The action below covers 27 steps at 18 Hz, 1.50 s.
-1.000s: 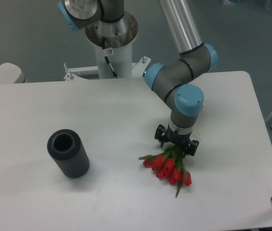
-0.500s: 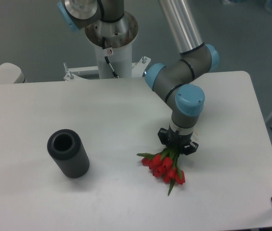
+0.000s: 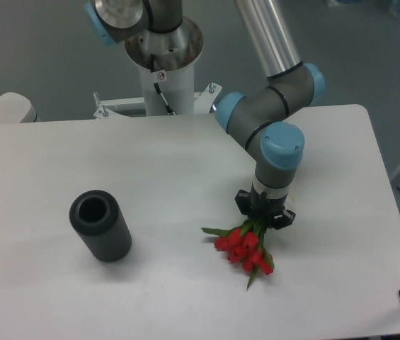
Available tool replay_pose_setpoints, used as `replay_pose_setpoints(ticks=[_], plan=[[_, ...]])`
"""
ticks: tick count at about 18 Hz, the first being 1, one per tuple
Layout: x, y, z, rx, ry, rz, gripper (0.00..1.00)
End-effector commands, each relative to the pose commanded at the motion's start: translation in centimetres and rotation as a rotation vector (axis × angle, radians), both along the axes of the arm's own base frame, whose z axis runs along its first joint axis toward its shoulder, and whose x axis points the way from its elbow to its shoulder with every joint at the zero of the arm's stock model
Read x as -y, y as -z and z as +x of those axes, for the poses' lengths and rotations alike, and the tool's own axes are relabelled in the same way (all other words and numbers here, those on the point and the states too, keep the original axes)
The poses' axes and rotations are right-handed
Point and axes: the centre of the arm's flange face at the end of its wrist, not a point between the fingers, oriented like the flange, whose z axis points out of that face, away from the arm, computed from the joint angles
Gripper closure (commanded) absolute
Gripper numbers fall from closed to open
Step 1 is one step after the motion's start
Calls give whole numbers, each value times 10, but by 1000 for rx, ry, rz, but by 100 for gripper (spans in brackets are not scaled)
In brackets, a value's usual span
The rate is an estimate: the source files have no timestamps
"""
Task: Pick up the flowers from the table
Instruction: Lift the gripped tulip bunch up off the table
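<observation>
Gripping: end effector (image 3: 264, 219) is clamping the stems of the flowers (image 3: 244, 248), red heads pointing toward the front edge.
Flowers: lying low over the white tabletop (image 3: 185, 177), right of centre.
Container: dark ribbed cylinder (image 3: 100, 227) is standing well left, its open mouth showing nothing inside.

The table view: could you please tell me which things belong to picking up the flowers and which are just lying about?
Part of the job:
- flowers
- table
- tool, closed on the flower stems

Just lying about:
- dark ribbed cylinder
</observation>
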Motion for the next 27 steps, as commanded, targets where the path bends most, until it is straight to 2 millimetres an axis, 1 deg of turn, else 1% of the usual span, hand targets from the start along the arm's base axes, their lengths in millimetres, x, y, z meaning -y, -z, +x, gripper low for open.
replay_pose_setpoints(ticks=[3,6,8,9,11,12,15,17,20,22,25,27], plan=[[-10,-35,3,-9,20,96,68],[-10,-73,12,-19,35,178,70],[-9,-95,15,-8,46,259,72],[-8,-104,14,3,49,302,72],[7,-122,6,6,34,367,72],[11,-127,3,13,32,397,72],[12,-138,0,48,31,484,72],[8,-149,-1,89,-9,543,72],[1,-175,-4,145,-71,632,72],[-3,-186,-2,177,-48,696,72],[11,-197,-13,237,-31,816,72],[18,-197,-17,259,-30,854,71]])
